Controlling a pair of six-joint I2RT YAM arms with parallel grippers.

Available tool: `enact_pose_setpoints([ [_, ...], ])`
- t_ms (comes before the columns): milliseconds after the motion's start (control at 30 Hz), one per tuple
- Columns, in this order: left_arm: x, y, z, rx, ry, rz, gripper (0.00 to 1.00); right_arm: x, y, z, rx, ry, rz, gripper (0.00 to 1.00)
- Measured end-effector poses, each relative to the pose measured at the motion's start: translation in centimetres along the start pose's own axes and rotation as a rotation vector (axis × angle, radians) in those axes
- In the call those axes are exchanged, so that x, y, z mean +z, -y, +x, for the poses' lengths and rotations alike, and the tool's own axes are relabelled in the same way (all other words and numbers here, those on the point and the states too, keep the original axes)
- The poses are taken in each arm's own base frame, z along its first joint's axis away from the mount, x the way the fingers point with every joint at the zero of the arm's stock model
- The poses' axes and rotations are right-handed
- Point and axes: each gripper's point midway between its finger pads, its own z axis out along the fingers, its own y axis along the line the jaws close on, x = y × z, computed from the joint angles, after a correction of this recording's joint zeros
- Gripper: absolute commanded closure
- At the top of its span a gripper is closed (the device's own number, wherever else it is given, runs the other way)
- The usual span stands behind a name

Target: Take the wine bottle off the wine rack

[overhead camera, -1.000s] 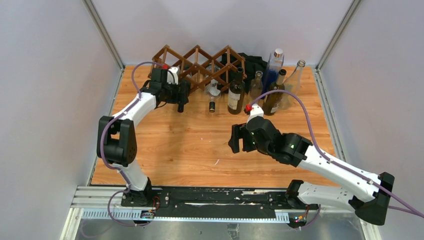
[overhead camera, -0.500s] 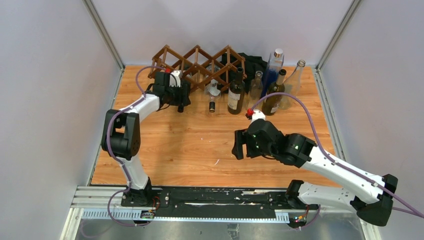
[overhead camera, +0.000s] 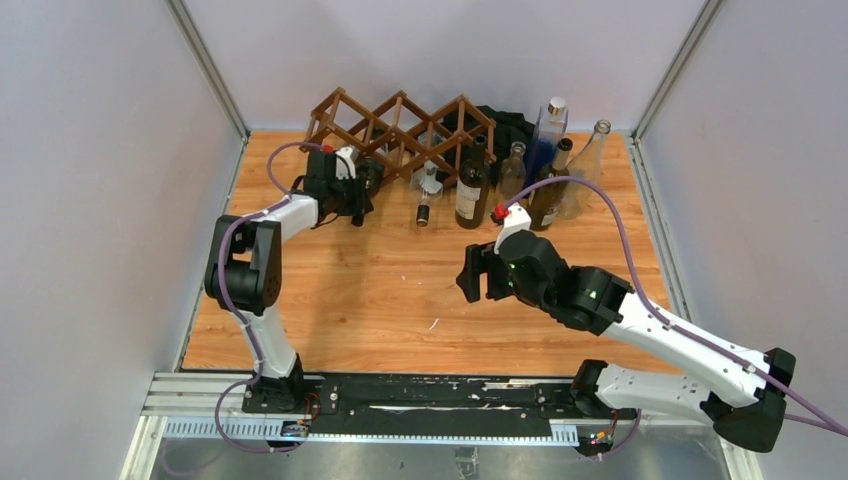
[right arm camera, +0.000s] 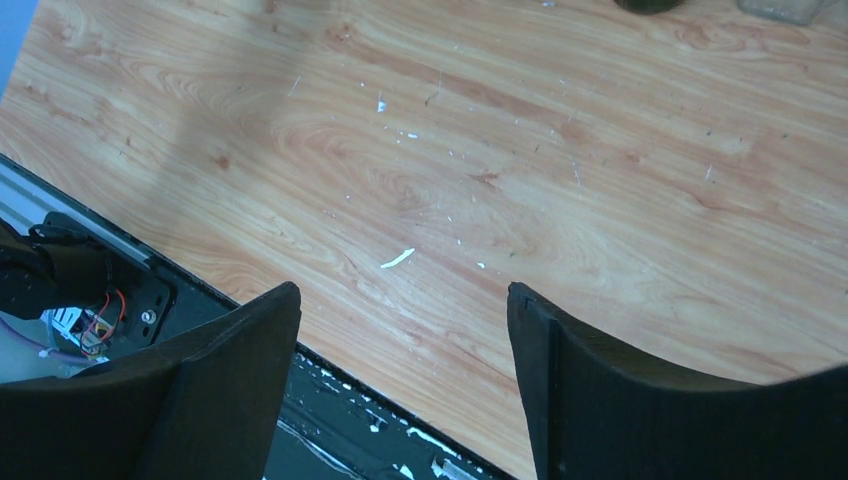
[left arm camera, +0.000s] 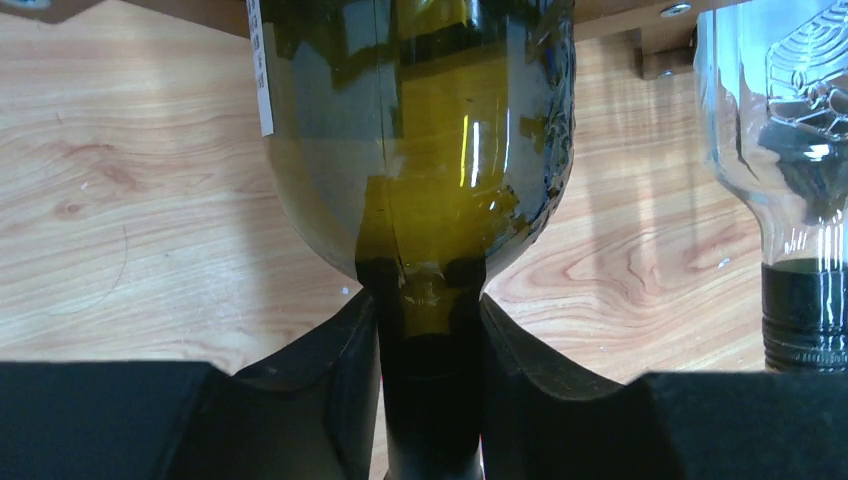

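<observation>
The right gripper (right arm camera: 400,330) hung nearest the arm bases, well in front of the dark brown wooden lattice wine rack (overhead camera: 400,122), over the light wooden tabletop (right arm camera: 560,150). Its jaws stood wide apart and held nothing.

Farther in, at the rack's front left corner, the left gripper (left arm camera: 428,325) was clamped on the neck of the dark green glass wine bottle (left arm camera: 420,150) — both black fingers (left arm camera: 330,370) pressed against the glass just below the shoulder. The bottle's body lay inside a lower left cell of the rack, neck pointing out toward the arms, so the bottle was not yet removed.

A clear glass bottle with a dark cap (left arm camera: 790,150) appeared to lie in the next cell to the right, untouched. At the rack's right end, a group of upright bottles (overhead camera: 530,165) stood on the table.

Assessment: the grasp step appeared complete — remaining were a straight withdrawal of the green bottle along its axis, clear of the lattice, and presumably its placement on the table.
</observation>
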Motion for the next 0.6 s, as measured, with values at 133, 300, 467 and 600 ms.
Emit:
enact_pose_setpoints([
  [133, 0.1, -0.1, 0.1, 0.009, 0.014, 0.004, 0.96, 0.0, 0.0, -0.7, -0.02, 0.032, -0.002, 0.21],
  [300, -1.0, -0.2, 1.0, 0.026, 0.013, -0.011, 0.98, 0.1, -0.3, -1.5, -0.032, 0.061, -0.013, 0.2],
  [467, -3.4, -0.2, 1.4, 0.061, 0.002, -0.051, 1.0, 0.7, -0.6, -1.7, -0.046, 0.067, -0.016, 0.2],
  [600, -6.0, -0.1, 1.3, 0.09, 0.001, -0.082, 1.0, 1.3, -0.7, -1.7, -0.056, 0.064, -0.015, 0.2],
])
